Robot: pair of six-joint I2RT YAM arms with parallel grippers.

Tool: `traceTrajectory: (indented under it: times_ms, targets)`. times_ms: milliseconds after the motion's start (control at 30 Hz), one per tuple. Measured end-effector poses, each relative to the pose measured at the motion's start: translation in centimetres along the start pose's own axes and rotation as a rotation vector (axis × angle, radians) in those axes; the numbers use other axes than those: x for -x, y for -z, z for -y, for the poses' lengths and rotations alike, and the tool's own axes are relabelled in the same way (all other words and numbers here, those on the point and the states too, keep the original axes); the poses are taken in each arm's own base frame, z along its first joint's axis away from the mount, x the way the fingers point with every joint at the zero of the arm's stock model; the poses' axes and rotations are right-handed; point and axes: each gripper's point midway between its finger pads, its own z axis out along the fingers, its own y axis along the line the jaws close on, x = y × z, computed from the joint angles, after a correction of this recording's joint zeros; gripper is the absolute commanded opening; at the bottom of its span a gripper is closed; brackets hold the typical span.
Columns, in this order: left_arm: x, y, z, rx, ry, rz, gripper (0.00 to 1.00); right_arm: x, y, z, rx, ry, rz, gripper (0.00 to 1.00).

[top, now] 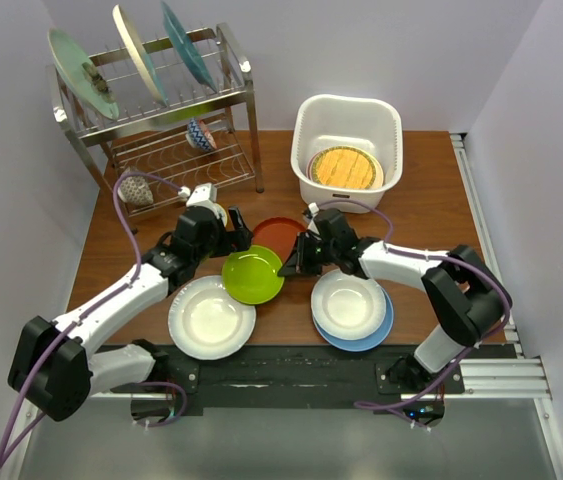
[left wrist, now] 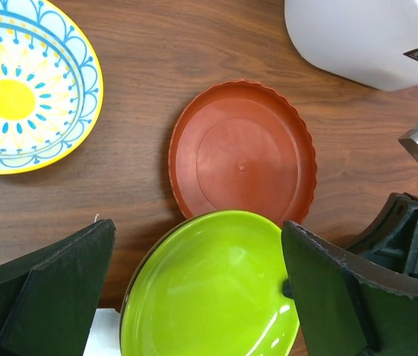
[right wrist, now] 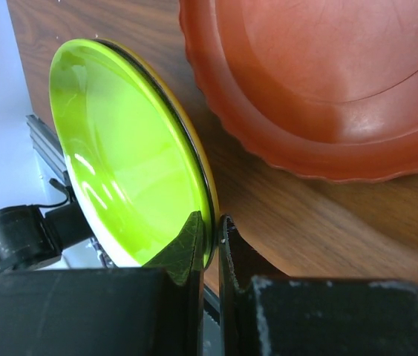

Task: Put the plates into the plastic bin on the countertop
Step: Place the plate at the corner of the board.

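Observation:
A lime green plate (top: 252,274) (left wrist: 209,289) (right wrist: 119,156) sits mid-table, between a white plate (top: 211,317) and a brown plate (top: 279,235) (left wrist: 242,152) (right wrist: 327,81). My right gripper (top: 288,263) (right wrist: 212,222) is shut on the green plate's right rim. From the far-left side, my left gripper (top: 235,240) (left wrist: 197,289) straddles the green plate with its jaws wide open, gripping nothing. The white plastic bin (top: 306,120) (left wrist: 364,37) stands at the back with a yellow woven-look plate (top: 344,168) inside. Another white plate (top: 349,303) lies on a blue plate (top: 371,338) at the front right.
A steel wire rack (top: 241,110) at the back left holds three upright plates (top: 141,50) and a patterned bowl (top: 199,135) (left wrist: 15,89). A patterned plate with a yellow rim sits in front of it. Walls close in on both sides.

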Motion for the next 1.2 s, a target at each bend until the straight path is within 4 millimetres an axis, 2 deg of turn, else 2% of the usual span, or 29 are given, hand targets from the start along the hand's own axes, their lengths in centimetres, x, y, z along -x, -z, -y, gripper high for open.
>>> traceTrajectory:
  times_ms: [100,233,367,467,500,600,633,700,967,1100,1200]
  targets:
    - [-0.3,-0.2,-0.2,0.005,0.0,-0.007,0.99,-0.3,0.0,-0.4,-0.004,0.017,-0.019,0.0]
    - [-1.0,-0.4,-0.7,0.017,-0.003,-0.024,0.99,-1.2,-0.9,-2.0,0.015,0.068,-0.068,0.0]
    - [-1.4,-0.6,-0.9,0.024,-0.004,-0.034,0.99,-3.6,-2.6,-3.1,0.032,0.107,-0.151,0.03]
    - [-1.6,-0.6,-1.0,0.027,-0.005,-0.038,0.99,-5.3,-3.2,-3.8,0.053,0.122,-0.208,0.11]
    - [-1.6,-0.6,-1.0,0.027,-0.005,-0.037,0.99,-5.6,-3.3,-3.9,0.054,0.127,-0.217,0.19]
    - [-1.6,-0.6,-1.0,0.027,-0.005,-0.038,0.99,-5.9,-3.3,-4.0,0.057,0.133,-0.225,0.35]
    - [-1.6,-0.6,-1.1,0.027,-0.005,-0.038,0.99,-5.8,-3.3,-4.1,0.058,0.135,-0.221,0.43]
    - [-1.6,-0.6,-1.1,0.027,-0.005,-0.038,0.99,-5.7,-3.1,-4.0,0.053,0.141,-0.213,0.5]
    - [-1.7,-0.6,-1.1,0.028,-0.005,-0.038,0.99,-3.6,-1.1,-4.4,-0.001,0.178,-0.11,0.59]
    - [-1.7,-0.6,-1.1,0.028,-0.005,-0.038,0.99,-0.9,0.4,-3.7,-0.052,0.183,-0.017,0.59]
    - [-1.7,-0.6,-1.1,0.027,-0.005,-0.039,0.99,1.9,1.3,-1.8,-0.108,0.155,0.055,0.6]
